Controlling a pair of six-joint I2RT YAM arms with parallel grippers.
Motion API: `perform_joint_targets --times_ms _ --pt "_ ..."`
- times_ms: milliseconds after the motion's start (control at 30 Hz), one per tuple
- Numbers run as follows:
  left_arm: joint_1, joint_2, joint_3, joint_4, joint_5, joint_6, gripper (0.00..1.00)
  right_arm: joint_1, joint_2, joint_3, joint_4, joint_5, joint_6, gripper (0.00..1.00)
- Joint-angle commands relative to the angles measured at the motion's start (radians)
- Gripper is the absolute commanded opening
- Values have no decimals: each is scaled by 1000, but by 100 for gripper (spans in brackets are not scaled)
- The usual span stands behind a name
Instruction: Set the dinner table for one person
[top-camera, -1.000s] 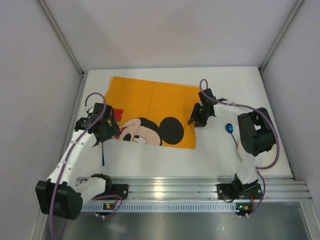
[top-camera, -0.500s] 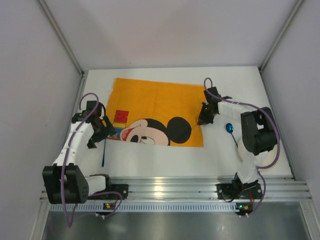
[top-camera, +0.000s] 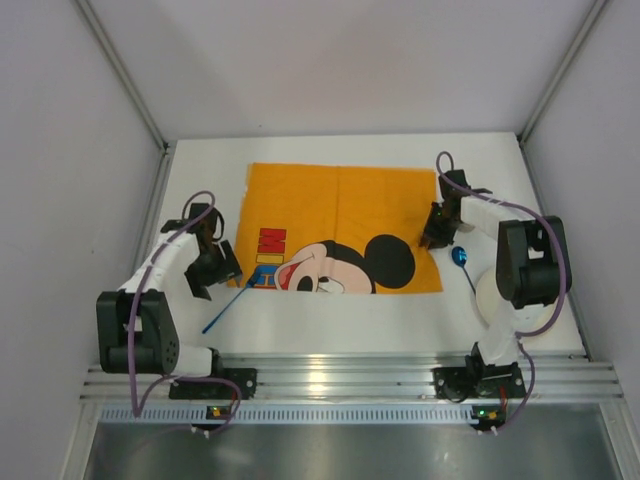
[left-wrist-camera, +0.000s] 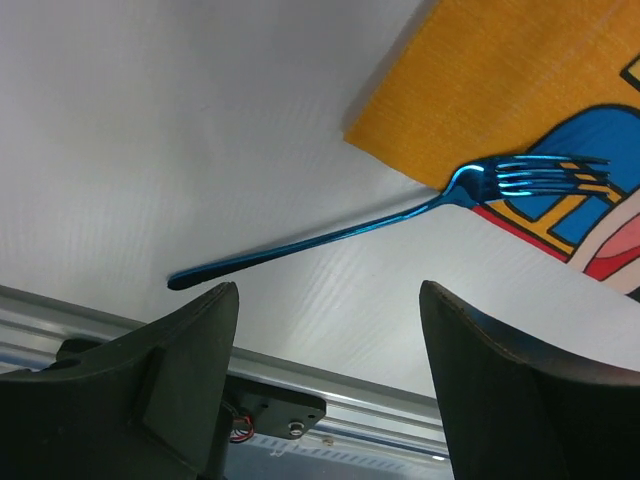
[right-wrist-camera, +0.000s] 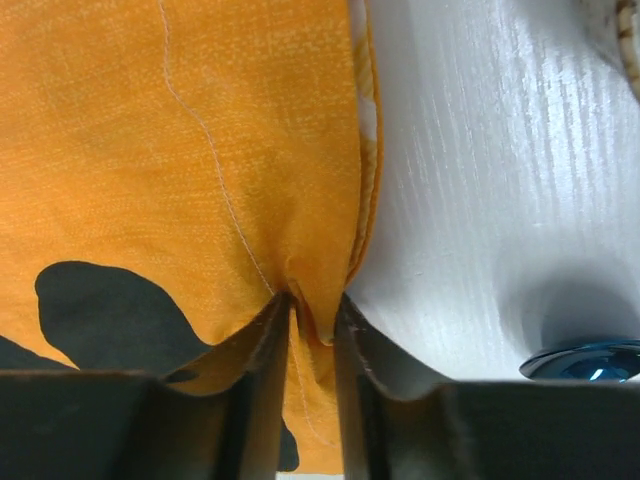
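cloth mat soft, likely slips on smooth desk | right jaws pinch its hem | left jaws wide, empty

Plain pale grey walls on three sides, joined by slim metal corner posts. Ribbed aluminium rail across the front, dull steel panel below. Soft, even light.

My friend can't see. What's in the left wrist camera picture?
A shiny blue fork lies on the white table, its prongs resting on the edge of an orange cartoon mat. The left gripper is open and empty, its black fingers at the bottom.
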Motion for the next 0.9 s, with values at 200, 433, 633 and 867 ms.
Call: perform_joint_targets --times_ms 200,433,633,867 --pt "-131 70 -22 119 145 55 66 7 -66 13 -66 -52 -41 55" --pt "-165 160 -27 155 119 55 64 -27 -119 36 -107 -66 -50 57" --pt "-167 170 -1 187 105 82 69 -87 -172 36 -145 -72 -88 58" --pt "-167 146 93 132 39 211 70 -133 -209 -11 -170 -62 -136 57"
